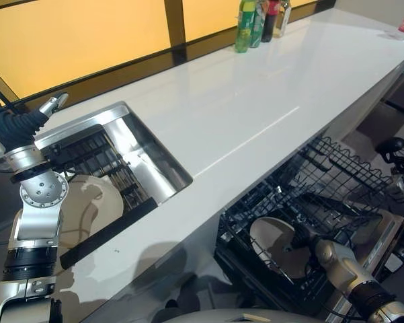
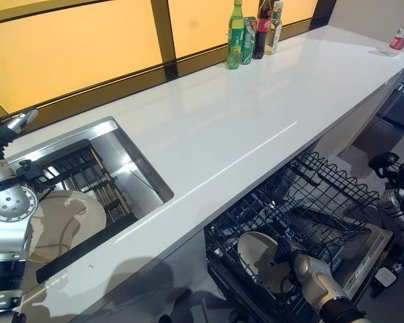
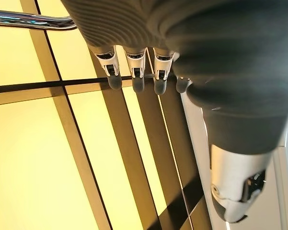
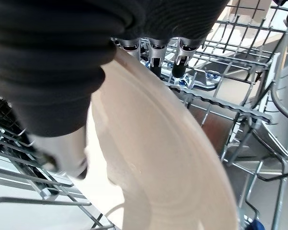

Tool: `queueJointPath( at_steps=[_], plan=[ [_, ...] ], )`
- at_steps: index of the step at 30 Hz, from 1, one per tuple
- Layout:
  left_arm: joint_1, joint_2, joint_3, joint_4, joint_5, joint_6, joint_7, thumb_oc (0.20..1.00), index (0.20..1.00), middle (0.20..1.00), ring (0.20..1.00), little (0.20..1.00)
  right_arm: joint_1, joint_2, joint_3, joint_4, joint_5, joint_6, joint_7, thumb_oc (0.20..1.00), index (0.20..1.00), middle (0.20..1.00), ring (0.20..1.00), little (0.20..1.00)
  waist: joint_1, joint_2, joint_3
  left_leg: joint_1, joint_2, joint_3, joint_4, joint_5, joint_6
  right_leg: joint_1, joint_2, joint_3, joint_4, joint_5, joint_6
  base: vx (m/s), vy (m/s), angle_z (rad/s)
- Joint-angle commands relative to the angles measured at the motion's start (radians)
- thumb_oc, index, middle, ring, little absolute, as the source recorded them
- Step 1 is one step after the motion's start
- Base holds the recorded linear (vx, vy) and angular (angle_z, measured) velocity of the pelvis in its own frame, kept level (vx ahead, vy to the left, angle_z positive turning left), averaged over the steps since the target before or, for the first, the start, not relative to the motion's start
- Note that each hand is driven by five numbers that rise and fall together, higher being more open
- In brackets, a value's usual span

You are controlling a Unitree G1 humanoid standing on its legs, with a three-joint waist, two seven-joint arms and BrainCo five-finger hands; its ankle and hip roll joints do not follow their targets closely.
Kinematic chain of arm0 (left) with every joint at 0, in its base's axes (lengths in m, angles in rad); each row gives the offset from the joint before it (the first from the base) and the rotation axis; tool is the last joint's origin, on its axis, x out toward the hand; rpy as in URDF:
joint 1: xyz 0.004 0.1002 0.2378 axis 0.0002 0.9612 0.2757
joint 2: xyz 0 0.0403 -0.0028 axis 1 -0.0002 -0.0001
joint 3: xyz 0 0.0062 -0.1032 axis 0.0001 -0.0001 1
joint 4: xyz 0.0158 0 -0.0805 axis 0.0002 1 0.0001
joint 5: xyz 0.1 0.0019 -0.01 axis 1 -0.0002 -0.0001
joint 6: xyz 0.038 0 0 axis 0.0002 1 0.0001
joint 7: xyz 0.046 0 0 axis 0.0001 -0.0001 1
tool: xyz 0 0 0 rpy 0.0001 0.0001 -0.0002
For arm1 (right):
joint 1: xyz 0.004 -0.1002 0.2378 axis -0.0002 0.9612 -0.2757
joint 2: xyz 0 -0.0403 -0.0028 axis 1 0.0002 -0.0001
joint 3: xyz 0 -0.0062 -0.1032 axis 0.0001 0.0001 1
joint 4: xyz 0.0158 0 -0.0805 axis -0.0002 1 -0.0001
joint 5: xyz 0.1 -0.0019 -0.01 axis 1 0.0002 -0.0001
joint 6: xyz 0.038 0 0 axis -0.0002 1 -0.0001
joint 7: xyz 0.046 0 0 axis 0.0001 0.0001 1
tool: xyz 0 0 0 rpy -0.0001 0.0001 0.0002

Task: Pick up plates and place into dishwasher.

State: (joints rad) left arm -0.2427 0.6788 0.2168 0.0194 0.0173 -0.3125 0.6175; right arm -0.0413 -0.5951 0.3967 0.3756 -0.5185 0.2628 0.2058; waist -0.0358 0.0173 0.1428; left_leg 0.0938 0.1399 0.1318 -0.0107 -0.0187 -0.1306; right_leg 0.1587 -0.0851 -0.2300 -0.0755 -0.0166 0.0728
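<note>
A beige plate (image 1: pixel 272 237) stands tilted on its edge in the black wire dishwasher rack (image 1: pixel 336 168), pulled out below the counter at lower right. My right hand (image 1: pixel 301 235) is opening around this plate (image 4: pixel 158 158). Its fingers (image 4: pixel 155 60) lie behind the rim and its thumb (image 4: pixel 69 160) is at the front face. A second beige plate (image 2: pixel 67 219) lies in the steel sink (image 1: pixel 87 118) beside a dark rack. My left hand (image 3: pixel 134 72) is raised above the sink toward the window, fingers straight, holding nothing.
The long white counter (image 1: pixel 255 108) runs from the sink to the far right. Several bottles (image 2: pixel 236 33) stand at its back edge by the yellow window, and a small can (image 2: pixel 398 39) sits at the far corner. A chrome tap (image 3: pixel 28 19) is near my left hand.
</note>
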Motion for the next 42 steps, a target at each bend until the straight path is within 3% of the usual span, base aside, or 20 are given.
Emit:
queueJointPath(
  at_steps=[1, 16, 22, 24, 31, 38, 42],
  plan=[
    [-0.057, 0.058, -0.025, -0.006, -0.008, -0.026, -0.003, 1.000, 1.000, 1.000, 1.000, 1.000, 0.075, 0.054, 0.064, 0.025, 0.040, 0.003, -0.007, 1.000, 1.000, 1.000, 1.000, 1.000, 0.017, -0.001, -0.066, -0.134, 0.047, 0.034, 0.000, 0.102, -0.017, -0.046, -0.040, 0.031, 0.141, -0.098, 0.019, 0.00, 0.000, 0.00],
    [-0.009, 0.050, -0.008, 0.004, -0.011, -0.045, -0.003, 1.000, 1.000, 1.000, 1.000, 1.000, 0.088, 0.040, -0.053, -0.027, 0.138, 0.031, -0.115, 1.000, 1.000, 1.000, 1.000, 1.000, 0.012, -0.008, -0.073, -0.116, 0.049, 0.029, -0.004, 0.100, -0.014, -0.037, -0.029, 0.040, 0.137, -0.095, 0.014, 0.00, 0.000, 0.00],
    [0.023, 0.050, -0.004, 0.012, -0.009, -0.078, 0.011, 1.000, 1.000, 1.000, 1.000, 1.000, 0.066, -0.011, -0.151, -0.167, 0.277, -0.013, -0.139, 1.000, 1.000, 1.000, 1.000, 1.000, 0.012, -0.011, -0.072, -0.110, 0.050, 0.022, -0.008, 0.101, -0.012, -0.038, -0.024, 0.041, 0.141, -0.092, 0.012, 0.00, 0.000, 0.00],
    [0.039, 0.046, 0.010, 0.010, -0.007, -0.088, 0.012, 1.000, 1.000, 1.000, 1.000, 1.000, 0.051, -0.040, -0.220, -0.253, 0.354, -0.058, -0.157, 1.000, 1.000, 1.000, 1.000, 1.000, 0.009, -0.011, -0.073, -0.109, 0.050, 0.021, -0.010, 0.101, -0.011, -0.040, -0.022, 0.042, 0.144, -0.095, 0.010, 0.00, 0.000, 0.00],
    [0.058, 0.022, 0.052, 0.043, 0.005, -0.118, 0.001, 1.000, 1.000, 1.000, 1.000, 1.000, 0.059, -0.061, -0.356, -0.376, 0.407, -0.153, -0.201, 1.000, 1.000, 1.000, 1.000, 1.000, -0.009, -0.001, -0.079, -0.106, 0.044, 0.030, -0.016, 0.099, -0.007, -0.048, -0.021, 0.054, 0.162, -0.106, 0.008, 0.00, 0.039, -0.01],
    [0.088, 0.000, 0.081, 0.025, 0.019, -0.100, -0.015, 1.000, 1.000, 1.000, 1.000, 1.000, 0.082, -0.048, -0.424, -0.450, 0.418, -0.194, -0.220, 1.000, 1.000, 1.000, 1.000, 1.000, -0.013, 0.004, -0.084, -0.100, 0.037, 0.032, -0.018, 0.100, -0.005, -0.048, -0.021, 0.063, 0.170, -0.112, 0.004, 0.01, 0.038, -0.02],
    [0.097, -0.002, 0.081, 0.033, 0.042, -0.033, -0.054, 1.000, 1.000, 1.000, 1.000, 1.000, 0.071, -0.048, -0.444, -0.479, 0.412, -0.206, -0.244, 1.000, 1.000, 1.000, 1.000, 1.000, -0.010, 0.012, -0.083, -0.099, 0.034, 0.027, -0.018, 0.100, -0.007, -0.047, -0.026, 0.061, 0.174, -0.112, 0.004, 0.01, 0.042, 0.00]
  ],
)
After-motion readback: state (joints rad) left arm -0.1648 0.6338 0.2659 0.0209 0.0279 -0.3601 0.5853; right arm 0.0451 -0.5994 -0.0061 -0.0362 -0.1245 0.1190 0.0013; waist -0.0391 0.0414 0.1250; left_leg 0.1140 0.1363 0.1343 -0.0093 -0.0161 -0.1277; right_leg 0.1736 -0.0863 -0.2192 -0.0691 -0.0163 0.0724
